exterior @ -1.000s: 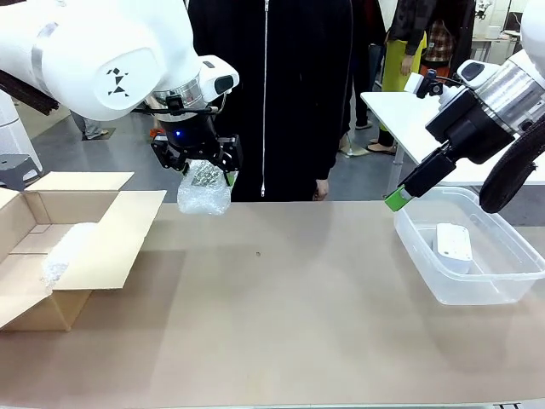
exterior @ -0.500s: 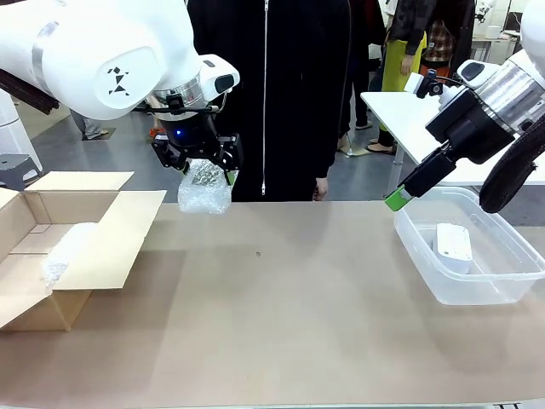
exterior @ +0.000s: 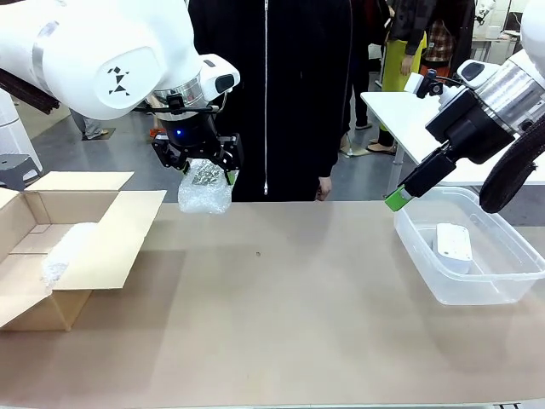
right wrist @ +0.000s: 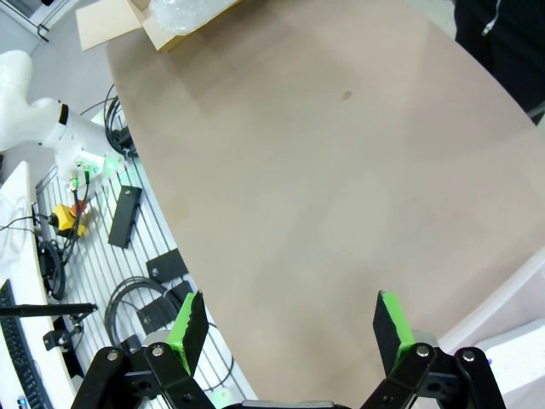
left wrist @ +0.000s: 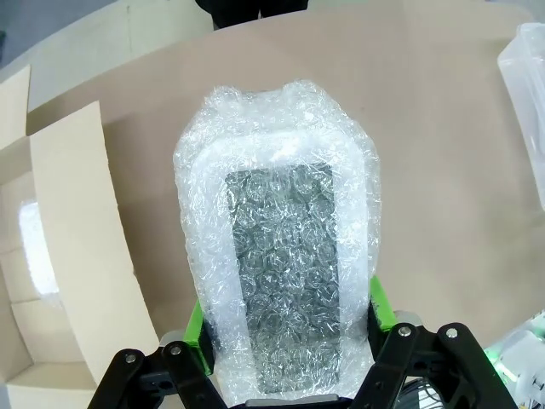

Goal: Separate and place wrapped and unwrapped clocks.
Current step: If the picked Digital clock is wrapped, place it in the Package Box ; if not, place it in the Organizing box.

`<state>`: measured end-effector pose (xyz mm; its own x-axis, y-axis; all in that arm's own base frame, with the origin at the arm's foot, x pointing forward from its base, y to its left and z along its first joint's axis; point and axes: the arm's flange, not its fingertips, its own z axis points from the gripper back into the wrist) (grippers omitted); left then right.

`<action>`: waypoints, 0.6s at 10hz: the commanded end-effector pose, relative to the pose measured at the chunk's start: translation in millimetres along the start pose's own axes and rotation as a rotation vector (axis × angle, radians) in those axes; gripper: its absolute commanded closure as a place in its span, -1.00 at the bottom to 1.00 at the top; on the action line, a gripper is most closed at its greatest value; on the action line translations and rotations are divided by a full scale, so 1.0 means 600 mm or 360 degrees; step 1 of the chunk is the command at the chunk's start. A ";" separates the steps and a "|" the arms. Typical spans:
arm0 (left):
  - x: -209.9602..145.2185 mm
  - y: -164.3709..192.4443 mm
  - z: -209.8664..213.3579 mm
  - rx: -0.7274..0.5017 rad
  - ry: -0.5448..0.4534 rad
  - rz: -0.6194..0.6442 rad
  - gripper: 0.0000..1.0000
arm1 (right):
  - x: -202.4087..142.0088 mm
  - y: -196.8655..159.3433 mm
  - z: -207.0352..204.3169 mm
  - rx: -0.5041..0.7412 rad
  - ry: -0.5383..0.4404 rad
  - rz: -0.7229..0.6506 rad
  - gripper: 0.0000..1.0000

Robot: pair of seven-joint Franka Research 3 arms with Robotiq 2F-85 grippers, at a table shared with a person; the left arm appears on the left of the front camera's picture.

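Our left gripper (exterior: 204,170) was clamped on an oblong bundle in crinkly, whitish translucent bubble wrap (exterior: 204,192), holding it in the air above the far edge of the tan table (exterior: 281,315), just in front of the person in a black zipped jacket (exterior: 268,94). In our left wrist view the green pads (left wrist: 197,324) pressed both long sides of that bundle (left wrist: 277,256), and a dark speckled rectangular patch showed through the wrap at its middle. The bundle hung upright from the jaws, its lower end free of the table.

To the left of the held bundle stood an open brown cardboard box (exterior: 60,247) with its flaps folded out, and a second whitish wrapped bundle (exterior: 66,249) lay inside it. The left wrist view caught that box (left wrist: 60,256) at the left side of the picture.

Our right gripper (right wrist: 289,328) had its jaws spread wide with nothing between them, the green pads well apart over bare table. From the front, its green fingertip (exterior: 396,200) hung just beside the far-left corner of a clear plastic rectangular tub (exterior: 443,294) at the right of the table. Inside the tub a bare, smooth white plastic block with rounded corners (exterior: 453,245) stood tilted against the bottom, well apart from both bundles.
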<state>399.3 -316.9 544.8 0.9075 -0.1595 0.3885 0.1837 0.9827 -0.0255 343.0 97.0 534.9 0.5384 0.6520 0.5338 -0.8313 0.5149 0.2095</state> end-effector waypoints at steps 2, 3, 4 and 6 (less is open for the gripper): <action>0.000 0.000 0.000 0.0000 0.0000 0.0000 -0.62 | 0.003 -0.001 0.001 0.0007 0.0009 0.0001 -1.00; -0.012 0.040 0.026 0.0040 0.0095 0.0006 -0.62 | 0.003 -0.001 0.001 0.0007 0.0009 0.0001 -1.00; -0.029 0.111 0.041 0.0173 0.0152 0.0210 -0.62 | 0.003 -0.001 0.001 0.0007 0.0009 0.0001 -1.00; -0.090 0.245 0.058 0.0149 0.0272 0.0513 -0.62 | 0.003 -0.001 0.001 0.0007 0.0009 0.0001 -1.00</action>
<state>383.0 -201.9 552.0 0.9687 0.0620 0.2403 -0.0669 0.9977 0.0122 343.1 96.6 534.9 0.5390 0.6514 0.5340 -0.8308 0.5156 0.2097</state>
